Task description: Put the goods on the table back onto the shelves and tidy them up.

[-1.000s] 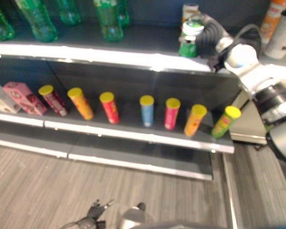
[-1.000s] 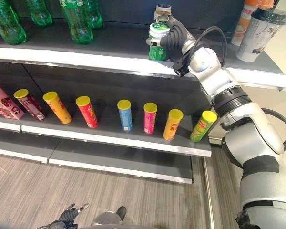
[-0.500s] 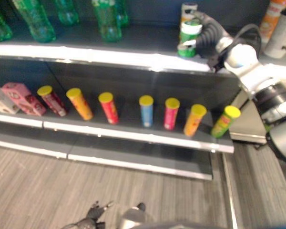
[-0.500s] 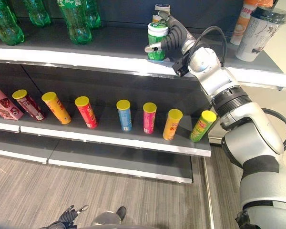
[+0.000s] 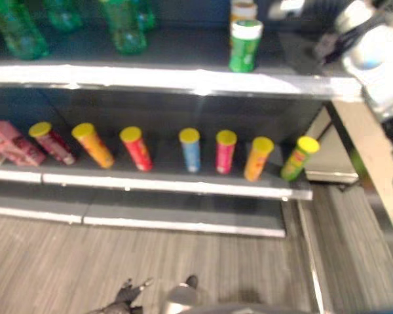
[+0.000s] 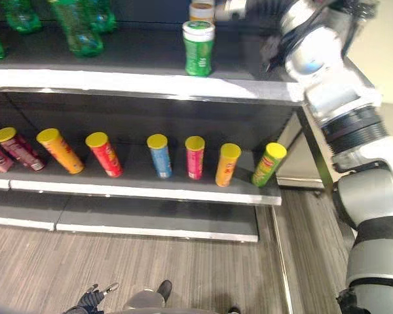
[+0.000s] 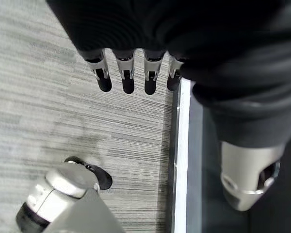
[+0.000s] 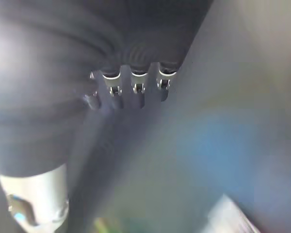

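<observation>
Green can point(image 6: 198, 48) upright on upper shelf point(image 6: 137, 84); right robot hand point(image 8: 131, 87) empty

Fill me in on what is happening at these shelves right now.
A humanoid robot is restocking shelves. A green can with a white lid stands upright near the front edge of the upper shelf, with nothing gripping it. The right hand is raised beside it with straight fingers, holding nothing. The left hand hangs open above the floor. On the lower shelf a row of tubes with yellow lids stands upright.

Glossy green plastic bottles point(image 6: 75, 29), matt dark shelf point(image 6: 137, 55) with shiny metal edge, wood-grain floor point(image 6: 183, 275)
</observation>
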